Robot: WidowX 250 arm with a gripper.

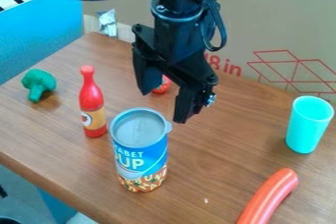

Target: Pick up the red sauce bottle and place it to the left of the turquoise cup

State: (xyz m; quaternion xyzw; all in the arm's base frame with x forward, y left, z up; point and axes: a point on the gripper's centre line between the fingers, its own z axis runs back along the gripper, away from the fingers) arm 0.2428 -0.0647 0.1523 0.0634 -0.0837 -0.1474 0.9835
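Note:
The black gripper (164, 107) hangs from the top centre, its two fingers spread apart with nothing held between them. Just below and slightly left of it stands an upright soup can (141, 156) with a blue and orange label and a grey top. To the can's left, a red bottle (93, 102) with an orange label stands upright. Behind the fingers a small red object (162, 86) is partly hidden by the gripper.
Green toy broccoli (39, 84) lies at the left of the wooden table (210, 169). A turquoise cup (308, 125) stands at the right, an orange-red sausage (269, 197) lies at the lower right. A cardboard panel (269, 26) borders the back.

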